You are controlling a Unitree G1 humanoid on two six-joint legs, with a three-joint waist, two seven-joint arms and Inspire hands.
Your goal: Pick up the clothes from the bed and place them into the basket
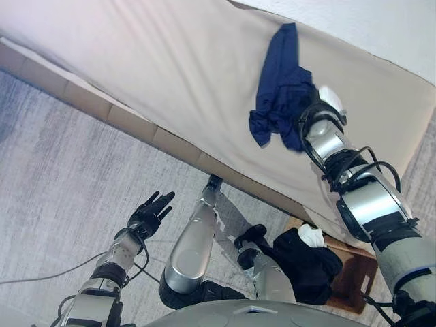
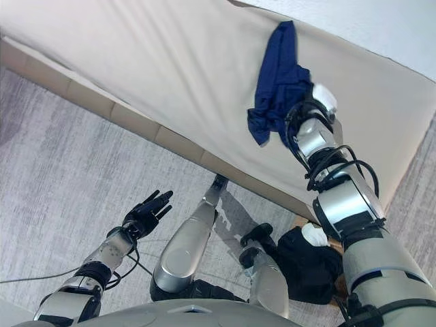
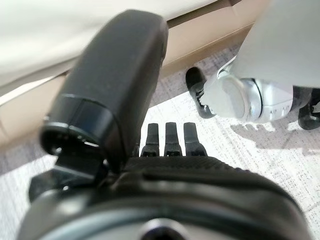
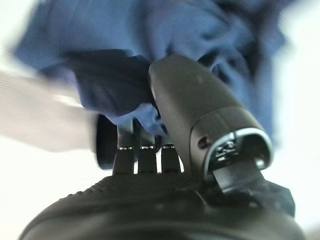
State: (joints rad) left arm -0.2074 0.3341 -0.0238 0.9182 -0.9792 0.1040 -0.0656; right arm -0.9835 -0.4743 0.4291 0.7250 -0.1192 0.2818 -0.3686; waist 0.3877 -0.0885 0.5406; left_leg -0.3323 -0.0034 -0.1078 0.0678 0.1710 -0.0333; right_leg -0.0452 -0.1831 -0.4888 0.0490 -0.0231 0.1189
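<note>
A navy blue garment (image 1: 278, 85) lies bunched on the beige bed (image 1: 157, 61) towards its right end. My right hand (image 1: 312, 112) is on the bed at the garment's near edge. In the right wrist view its fingers (image 4: 142, 150) curl into the blue cloth (image 4: 100, 65) and the thumb (image 4: 200, 110) presses on it. A brown basket (image 1: 360, 272) stands on the floor at the lower right and holds dark clothes (image 1: 306, 262) and a white piece (image 1: 312, 236). My left hand (image 1: 150, 212) hangs open and empty over the carpet at the lower left.
The bed's wooden frame (image 1: 129, 122) runs slantwise between the mattress and the grey carpet (image 1: 61, 184). The basket stands close to the bed's near right corner. A white wall (image 1: 381, 27) lies behind the bed.
</note>
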